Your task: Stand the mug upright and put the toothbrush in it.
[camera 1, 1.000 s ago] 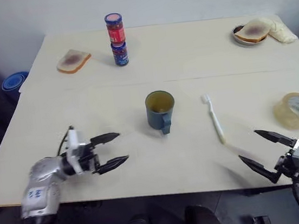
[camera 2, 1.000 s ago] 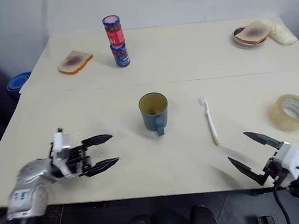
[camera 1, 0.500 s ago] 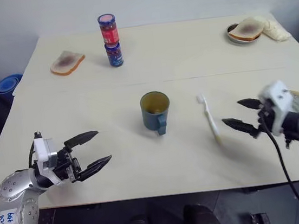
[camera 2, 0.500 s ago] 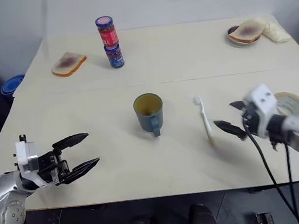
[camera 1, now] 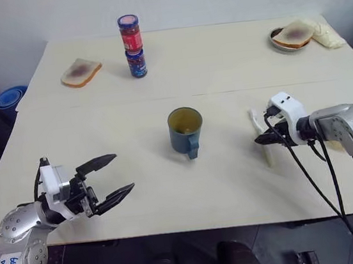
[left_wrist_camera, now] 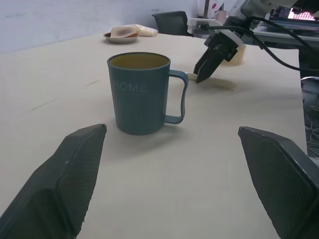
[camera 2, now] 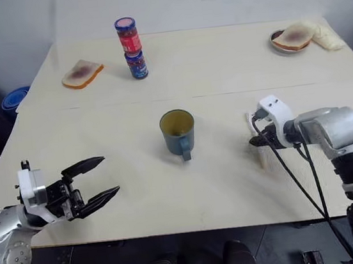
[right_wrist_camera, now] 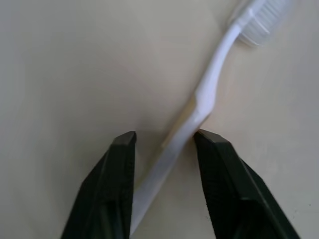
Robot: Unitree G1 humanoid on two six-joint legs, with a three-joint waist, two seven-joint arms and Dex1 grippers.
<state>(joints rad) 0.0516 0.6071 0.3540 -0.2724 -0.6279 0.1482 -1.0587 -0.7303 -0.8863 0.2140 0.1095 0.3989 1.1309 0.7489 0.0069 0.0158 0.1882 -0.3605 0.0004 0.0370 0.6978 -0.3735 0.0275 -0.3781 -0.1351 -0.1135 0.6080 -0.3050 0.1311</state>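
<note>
Toothbrush (right_wrist_camera: 199, 107) flat — right gripper (right_wrist_camera: 164, 137) straddling, narrowed

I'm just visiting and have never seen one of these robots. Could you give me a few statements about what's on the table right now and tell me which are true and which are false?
1. The mug stands upright. True.
2. The toothbrush is already in the mug. False: it lies on the table, to the right of the mug.
3. The right gripper has a finger on each side of the toothbrush handle. True.
4. The left gripper holds the mug. False: its fingers are spread wide, apart from the mug.
5. Two small jars are stacked at the far side of the table. True.
</note>
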